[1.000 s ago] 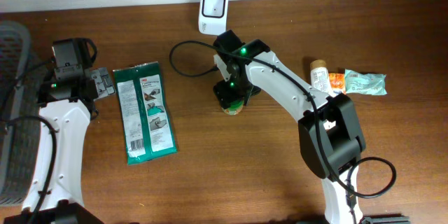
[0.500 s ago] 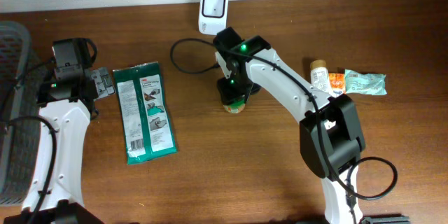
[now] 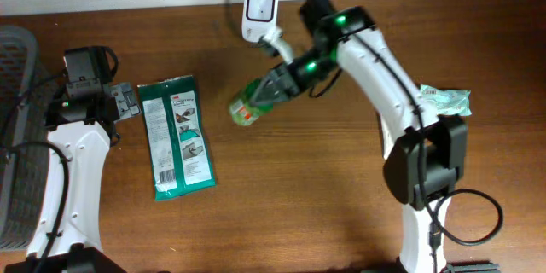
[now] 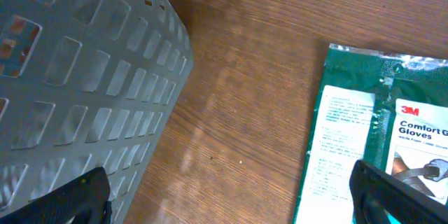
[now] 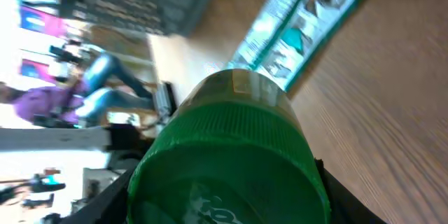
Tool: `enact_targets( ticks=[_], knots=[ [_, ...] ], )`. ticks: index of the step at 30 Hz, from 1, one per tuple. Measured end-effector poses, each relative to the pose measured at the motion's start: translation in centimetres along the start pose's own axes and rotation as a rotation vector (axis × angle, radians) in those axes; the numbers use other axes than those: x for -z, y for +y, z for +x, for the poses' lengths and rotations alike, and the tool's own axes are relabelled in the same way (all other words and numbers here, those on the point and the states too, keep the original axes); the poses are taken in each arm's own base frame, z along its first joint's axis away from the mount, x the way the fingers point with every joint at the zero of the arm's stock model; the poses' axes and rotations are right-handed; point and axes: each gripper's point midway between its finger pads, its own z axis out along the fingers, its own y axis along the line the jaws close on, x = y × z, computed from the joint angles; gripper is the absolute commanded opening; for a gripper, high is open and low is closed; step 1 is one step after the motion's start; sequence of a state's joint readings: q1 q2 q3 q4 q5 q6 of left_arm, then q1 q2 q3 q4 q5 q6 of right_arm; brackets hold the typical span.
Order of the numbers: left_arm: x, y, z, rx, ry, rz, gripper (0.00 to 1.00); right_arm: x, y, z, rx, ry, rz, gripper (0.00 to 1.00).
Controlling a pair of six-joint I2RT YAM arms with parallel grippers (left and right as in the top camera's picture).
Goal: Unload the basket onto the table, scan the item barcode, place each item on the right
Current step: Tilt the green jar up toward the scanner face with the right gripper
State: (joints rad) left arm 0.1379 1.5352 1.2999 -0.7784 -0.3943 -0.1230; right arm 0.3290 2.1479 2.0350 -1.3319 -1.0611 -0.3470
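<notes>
Here we see the right gripper [image 3: 280, 88] clamped around the capped end of a green jar [image 3: 249, 106], holding it clear of the table [image 3: 299, 213]. In the overhead view the jar is tilted nearly onto its side, its base pointing toward the lower left and its top tucked between the jaws. It hangs just below the white scanner [image 3: 259, 8], which stands at the far edge of the table; the two are near each other but apart. From the right wrist we look at the jar [image 5: 224, 161] end-on, its ribbed green lid filling most of the view, with dark fingers [image 5: 105, 199] showing at either side of it. We cannot make out a barcode on the jar in any view.

The left gripper [image 3: 128, 101] sits at the left side of the table with its jaws spread wide and nothing between them. In the left wrist view its dark fingertips [image 4: 77, 199] show at the two bottom corners, far apart, with bare wood showing between them. Just to its right lies a flat green gloves packet [image 3: 175, 136], printed side up, its long side running toward the near edge. A grey perforated basket [image 4: 77, 77] stands to the left of that gripper. A teal packet [image 3: 445, 100] lies at the right side of the table, beside the right arm.
</notes>
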Motion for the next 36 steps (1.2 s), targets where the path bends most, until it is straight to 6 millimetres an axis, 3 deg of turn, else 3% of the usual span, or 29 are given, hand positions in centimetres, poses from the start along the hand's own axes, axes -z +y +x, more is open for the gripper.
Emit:
enact_targets(
  ticks=[5, 17, 26, 31, 36],
  knots=[
    [0.0, 0.0, 0.0, 0.0, 0.0, 0.0, 0.99, 2.8, 0.6, -0.8, 0.026, -0.097, -0.107, 0.46],
    [0.0, 0.0, 0.0, 0.0, 0.0, 0.0, 0.99, 3.1, 1.5, -1.1, 0.049, -0.118, -0.143, 0.44],
    [0.0, 0.0, 0.0, 0.0, 0.0, 0.0, 0.99, 4.8, 5.2, -1.2, 0.108, -0.149, -0.153, 0.44],
    [0.0, 0.0, 0.0, 0.0, 0.0, 0.0, 0.99, 6.8, 7.4, -1.8, 0.08, -0.223, -0.268, 0.44],
    [0.0, 0.0, 0.0, 0.0, 0.0, 0.0, 0.99, 10.4, 6.4, -2.2, 0.014, -0.313, -0.29, 0.44]
  ],
)
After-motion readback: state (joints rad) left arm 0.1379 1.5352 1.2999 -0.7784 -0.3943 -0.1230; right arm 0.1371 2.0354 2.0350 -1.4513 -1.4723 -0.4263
